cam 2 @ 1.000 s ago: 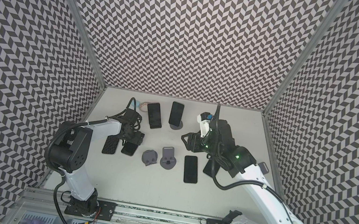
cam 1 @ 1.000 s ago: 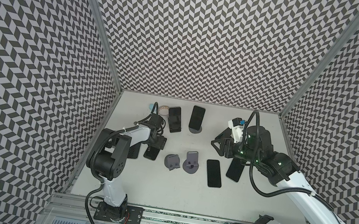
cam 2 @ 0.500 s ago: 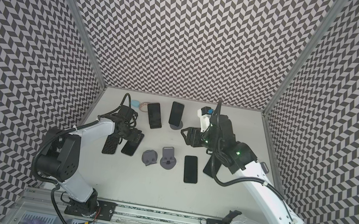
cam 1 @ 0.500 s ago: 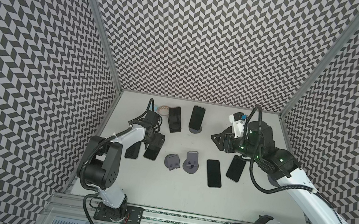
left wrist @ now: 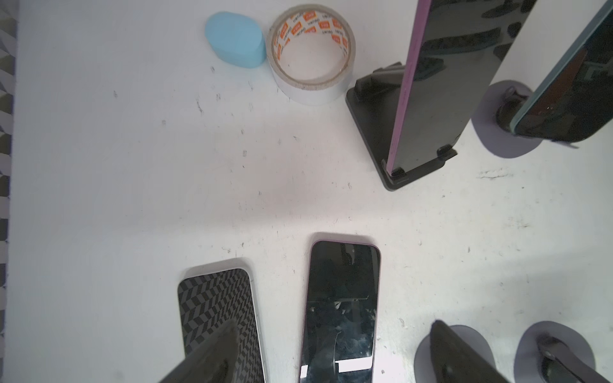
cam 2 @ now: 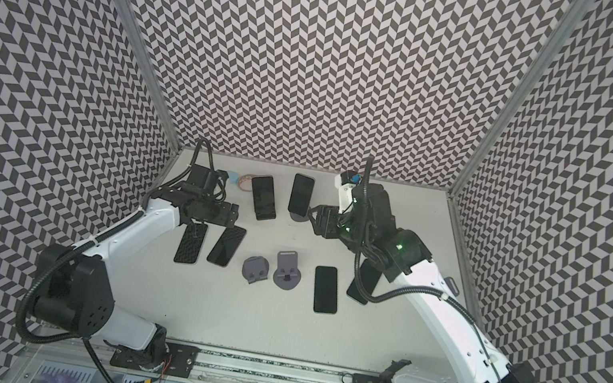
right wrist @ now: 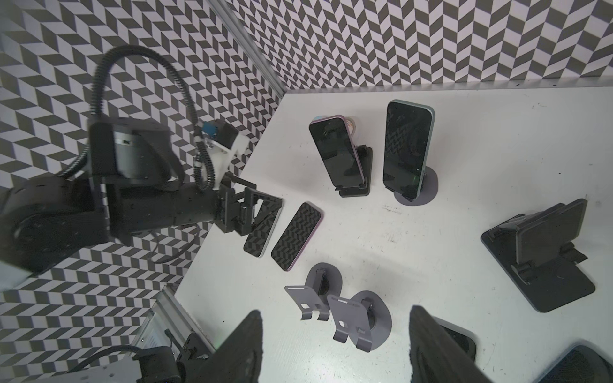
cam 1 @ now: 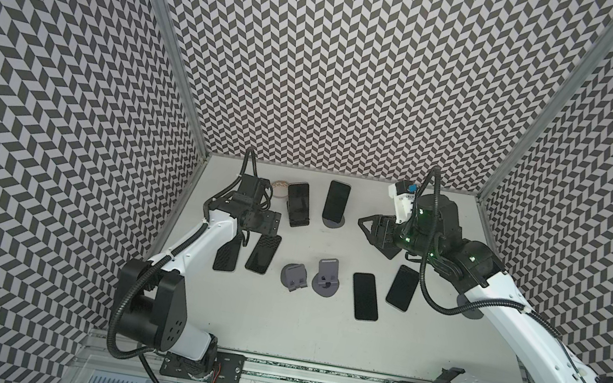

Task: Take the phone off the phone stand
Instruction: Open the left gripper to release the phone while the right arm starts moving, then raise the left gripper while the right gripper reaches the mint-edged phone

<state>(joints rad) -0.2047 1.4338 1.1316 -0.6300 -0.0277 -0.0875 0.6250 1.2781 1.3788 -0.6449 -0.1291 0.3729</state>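
Two dark phones stand upright at the back. A purple-edged phone [cam 1: 298, 201] [right wrist: 335, 152] leans on a black phone stand [left wrist: 368, 109]. A teal-edged phone [cam 1: 337, 201] [right wrist: 406, 146] rests on a round grey phone stand [right wrist: 428, 189]. My left gripper [cam 1: 271, 223] [left wrist: 334, 325] is open, just in front and left of the purple-edged phone and above a phone [left wrist: 341, 308] lying flat. My right gripper [cam 1: 364, 225] [right wrist: 335, 311] is open with nothing between its fingers. It hovers to the right of the teal-edged phone, pointing toward it.
Several phones lie flat: two by the left arm [cam 1: 225, 259] [cam 1: 263, 253] and two right of centre [cam 1: 364, 301] [cam 1: 402, 288]. Two empty grey stands [cam 1: 294, 277] [cam 1: 327, 278] sit mid-table, and an empty black stand [right wrist: 547, 255] sits under the right arm. A tape roll [left wrist: 310, 53] and a blue case [left wrist: 235, 39] are in the back left corner.
My left gripper has opened and drawn back from the flat phone, which stays on the table. My right gripper has moved toward the back and its jaws have widened.
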